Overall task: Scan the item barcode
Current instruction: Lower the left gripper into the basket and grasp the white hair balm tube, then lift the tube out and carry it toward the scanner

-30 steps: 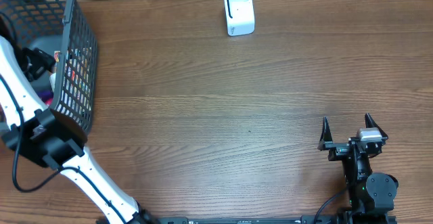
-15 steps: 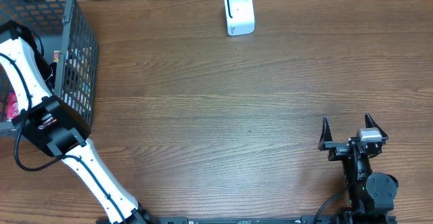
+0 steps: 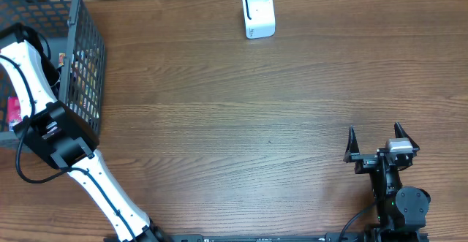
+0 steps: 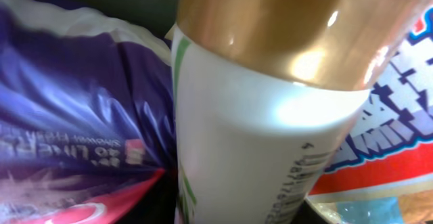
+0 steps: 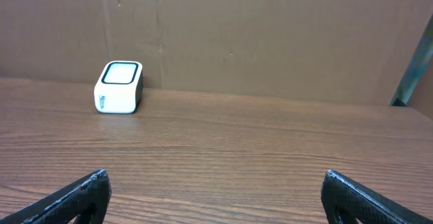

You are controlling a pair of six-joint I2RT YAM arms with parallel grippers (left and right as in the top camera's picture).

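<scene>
White plastic bottle with gold cap (image 4: pixel 257 149) fills the left wrist view; left pincer opening cannot be told. Right pincer (image 5: pixel 215 180): wide, holding nothing.

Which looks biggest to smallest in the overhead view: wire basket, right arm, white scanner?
1. wire basket, largest even though the frame edge crops it.
2. right arm; it rises toward the camera, so it may look oversized.
3. white scanner, clearly smallest.
</scene>
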